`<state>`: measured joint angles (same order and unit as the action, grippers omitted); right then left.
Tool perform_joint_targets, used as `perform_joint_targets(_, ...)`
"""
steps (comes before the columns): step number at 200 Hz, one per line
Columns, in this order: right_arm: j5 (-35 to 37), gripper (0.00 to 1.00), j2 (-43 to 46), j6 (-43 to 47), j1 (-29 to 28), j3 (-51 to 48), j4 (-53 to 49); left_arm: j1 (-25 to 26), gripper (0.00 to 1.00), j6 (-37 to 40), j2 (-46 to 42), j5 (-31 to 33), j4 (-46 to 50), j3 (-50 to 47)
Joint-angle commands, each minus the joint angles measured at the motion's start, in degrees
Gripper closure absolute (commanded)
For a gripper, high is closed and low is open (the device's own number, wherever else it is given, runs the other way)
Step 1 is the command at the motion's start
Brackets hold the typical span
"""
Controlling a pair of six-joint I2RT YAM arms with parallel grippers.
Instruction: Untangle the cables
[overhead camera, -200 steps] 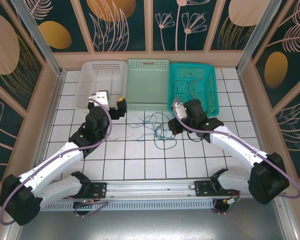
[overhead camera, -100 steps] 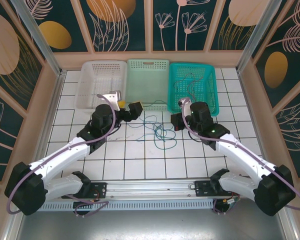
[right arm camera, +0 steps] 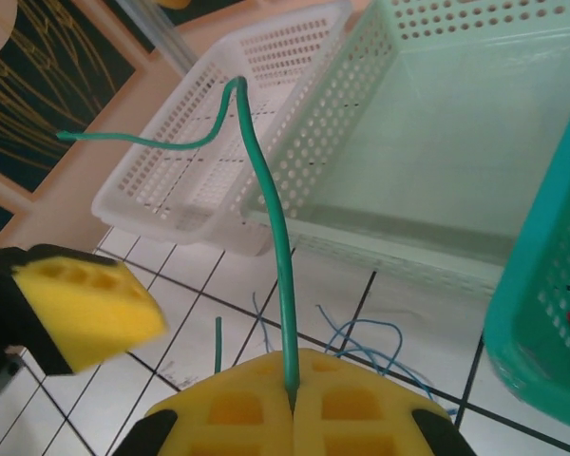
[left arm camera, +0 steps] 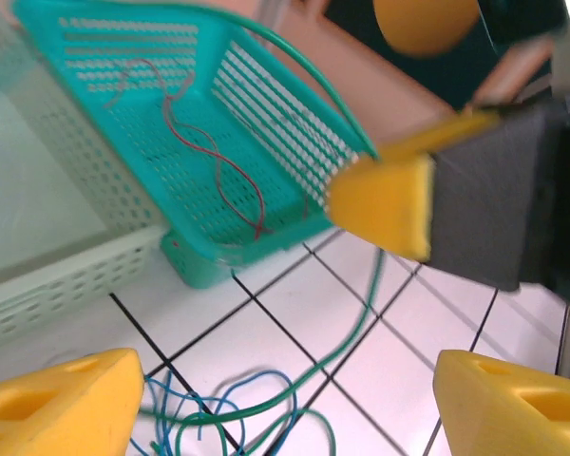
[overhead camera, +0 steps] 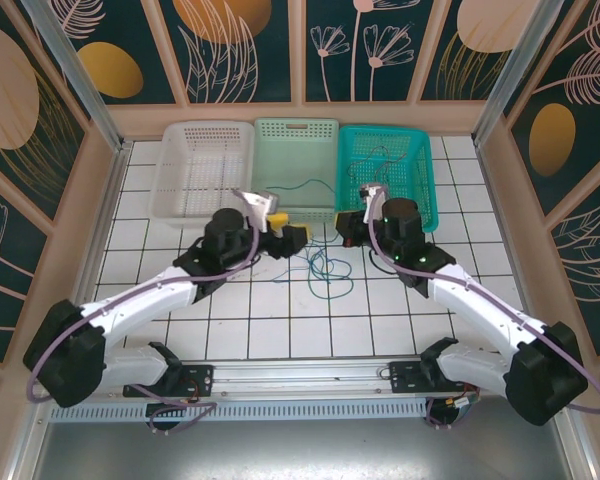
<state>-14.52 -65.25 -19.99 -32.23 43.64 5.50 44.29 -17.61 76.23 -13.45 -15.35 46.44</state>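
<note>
A tangle of thin blue and green cables (overhead camera: 320,266) lies on the white tiles in front of the baskets. My right gripper (overhead camera: 351,229) (right arm camera: 293,391) is shut on a green cable (right arm camera: 269,209), which rises from the pads and arcs left over the pale green basket (overhead camera: 296,160). My left gripper (overhead camera: 288,238) (left arm camera: 285,404) hangs open just left of the tangle; the blue and green loops (left arm camera: 228,404) lie on the tile between its yellow fingers (left arm camera: 62,399). A red cable (left arm camera: 218,166) lies inside the teal basket (left arm camera: 294,214).
Three baskets stand side by side at the back: white (overhead camera: 205,165), pale green, and teal (overhead camera: 388,175). The two grippers are close together, the left's yellow pad (right arm camera: 85,304) showing beside the right's. Wooden walls (overhead camera: 90,190) ring the tiled floor.
The left arm has swung right, bringing its open gripper to the tangle. The right gripper has lifted back toward the baskets, drawing the green cable up into an arc.
</note>
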Motion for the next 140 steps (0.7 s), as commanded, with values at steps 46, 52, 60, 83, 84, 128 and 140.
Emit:
perform_joint_targets(46, -4.97, 1.00, -0.12, 4.19, 0.52, 7.40, -8.66, 1.51, 0.20, 25.19, 2.66, -0.54, 13.55, 6.05)
perform_joint_targets(52, -5.83, 1.00, 0.01, 4.06, 0.55, 7.42, -8.57, 1.66, 0.20, 26.03, 3.02, 0.44, 14.33, 6.31)
perform_joint_targets(60, -6.98, 1.00, 0.07, 3.99, 2.16, 7.56, -8.45, 1.87, 0.20, 26.79, 3.64, 2.51, 15.40, 6.79)
perform_joint_targets(83, -9.19, 1.00, -0.14, 4.08, 2.17, 7.80, -8.56, 3.43, 0.23, 28.05, 4.97, 10.37, 17.20, 8.44)
perform_joint_targets(84, -9.20, 1.00, -0.14, 4.04, 2.17, 7.83, -8.57, 3.52, 0.23, 28.10, 4.98, 10.72, 17.20, 8.47)
perform_joint_targets(128, -10.71, 1.00, -0.16, 3.13, 2.17, 7.26, -7.58, 6.42, 0.24, 29.23, 7.00, 19.57, 14.76, 8.94)
perform_joint_targets(140, -10.96, 1.00, -0.10, 2.77, 2.17, 7.02, -7.30, 6.93, 0.26, 28.72, 7.88, 22.34, 14.11, 9.00)
